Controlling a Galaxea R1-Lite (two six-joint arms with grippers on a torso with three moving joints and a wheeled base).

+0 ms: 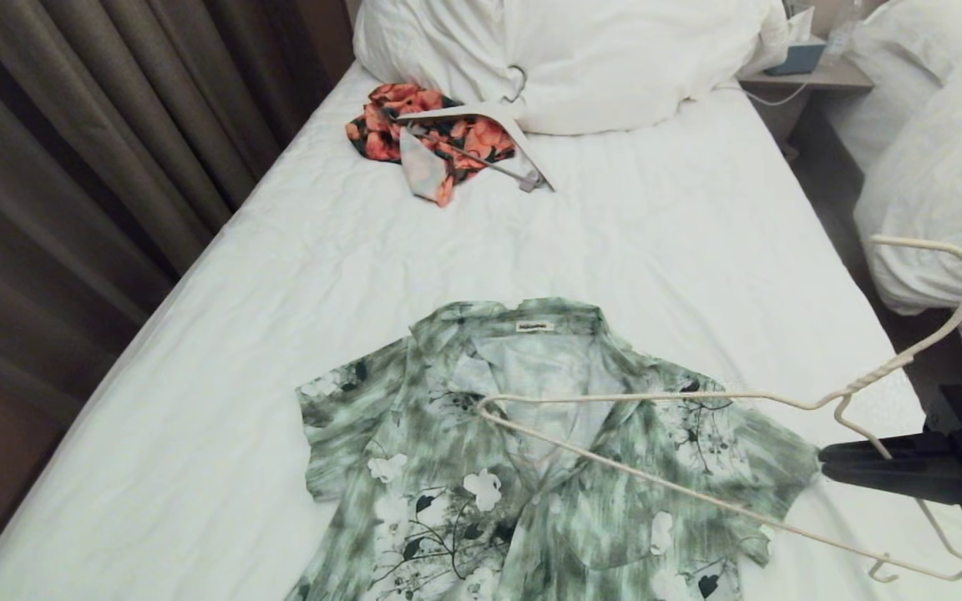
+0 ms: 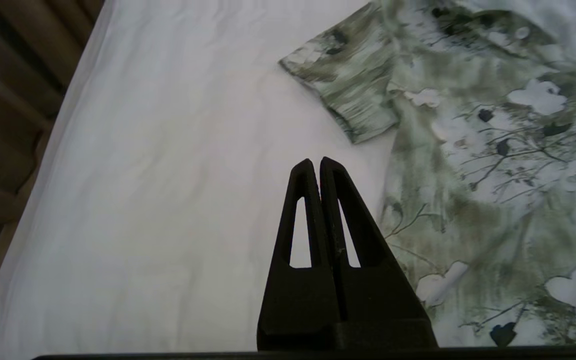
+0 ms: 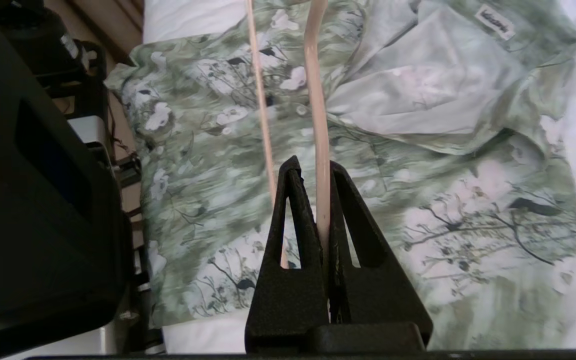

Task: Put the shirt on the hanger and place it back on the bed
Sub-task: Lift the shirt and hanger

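The green-and-white floral shirt (image 1: 531, 467) lies flat and open on the bed (image 1: 281, 275), with its collar toward the pillows. My right gripper (image 1: 827, 461) hovers at the shirt's right sleeve, shut on the thin cream wire hanger (image 1: 882, 373). The hanger hangs in the air over the shirt's chest with its hook out to the right. In the right wrist view the wire (image 3: 318, 100) runs out from between the closed fingers of that gripper (image 3: 316, 170), above the shirt (image 3: 418, 150). My left gripper (image 2: 316, 162) is shut and empty over bare sheet (image 2: 168, 150), beside the shirt's other sleeve (image 2: 348, 85).
An orange-and-black garment (image 1: 448, 133) with a thicker white hanger (image 1: 481, 113) lies by the bunched duvet (image 1: 581, 58). Curtains (image 1: 72, 125) line the left side. A nightstand (image 1: 815, 75) and a neighbouring bed (image 1: 940, 167) stand at the right.
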